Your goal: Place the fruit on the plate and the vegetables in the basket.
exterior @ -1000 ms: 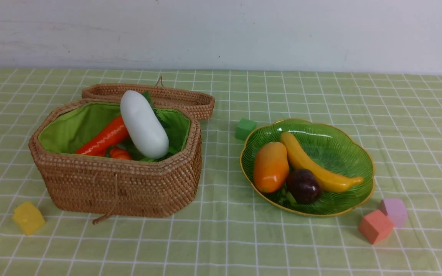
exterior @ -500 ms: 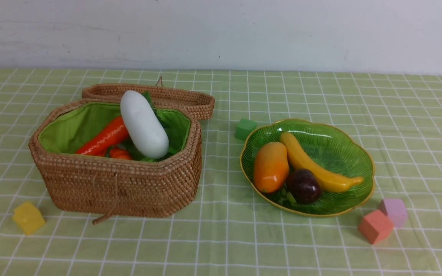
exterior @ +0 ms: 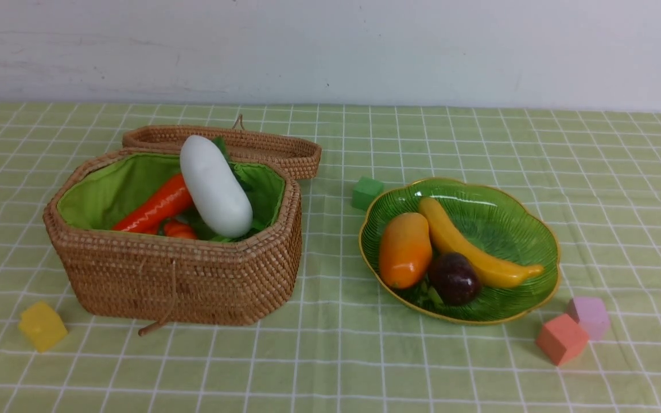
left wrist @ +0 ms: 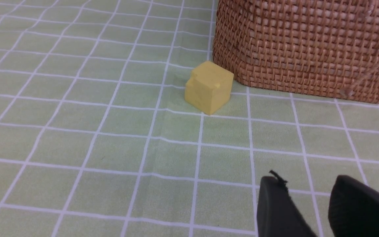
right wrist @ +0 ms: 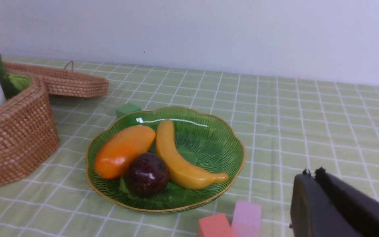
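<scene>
**Pincers empty, produce sorted**

The left pincer [left wrist: 304,197] hung low over the tabletop [exterior: 330,361] with its jaws parted and nothing between them, a yellow cube [left wrist: 209,87] lying ahead of it just beside the basket [left wrist: 308,49]. In the front view the basket [exterior: 175,275] stood at the left, lid folded back, holding the white radish [exterior: 216,186], the carrot [exterior: 155,206] and a small orange piece I could not identify. A green cube [exterior: 366,192] lay just beside the plate [exterior: 514,229]. On that plate rested the mango [exterior: 404,249], mangosteen [exterior: 454,278] and banana [exterior: 474,246]. Pink and lilac cubes sat near its rim. The right pincer [right wrist: 311,176] was closed on nothing.
</scene>
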